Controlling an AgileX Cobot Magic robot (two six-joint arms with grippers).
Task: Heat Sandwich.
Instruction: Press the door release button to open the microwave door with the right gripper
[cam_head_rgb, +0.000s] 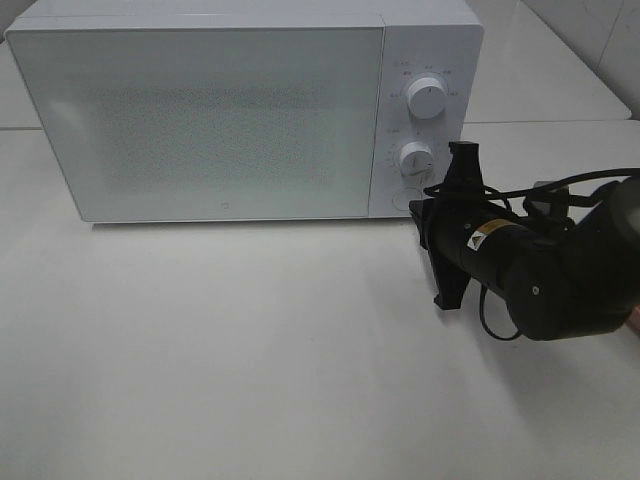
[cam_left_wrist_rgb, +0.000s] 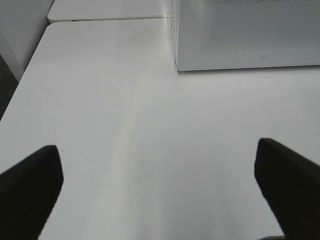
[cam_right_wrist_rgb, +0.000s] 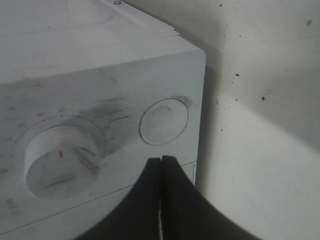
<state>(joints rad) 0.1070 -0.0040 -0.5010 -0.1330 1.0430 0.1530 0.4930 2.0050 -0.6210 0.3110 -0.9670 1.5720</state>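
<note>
Right gripper (cam_right_wrist_rgb: 161, 162) has its jaws pressed fully together with nothing between them. Its tips are close to the round flush button (cam_right_wrist_rgb: 163, 121) at the bottom corner of the control panel on the microwave (cam_head_rgb: 250, 14). We can't tell if they touch the panel.

We read this as the button-press step, probably the door release. To do it well:
- Use the closed tips as one blunt point.
- Aim at the button's centre and keep the wrist square to the panel.
- Give one short, firm push, then back off so the door (cam_head_rgb: 200, 120) can swing.

The tips look a bit off the button's centre, so a small correction seems needed first. Drifting sideways risks nudging the lower knob (cam_right_wrist_rgb: 60, 162) just beside the button. The upper knob (cam_head_rgb: 427, 97) is well apart.

We see the sandwich in no view. It may be on the reddish plate at the table's right edge, mostly out of view. The door is shut and frosted, so we cannot tell whether it is inside.

Left gripper (cam_left_wrist_rgb: 159, 180) has its jaws spread wide and holds nothing. It hangs over bare table near the microwave's front corner, away from the press. It may sit in the door's swing path, so we flag that. The right arm's cable loops hang near the panel, a possible snag.
</note>
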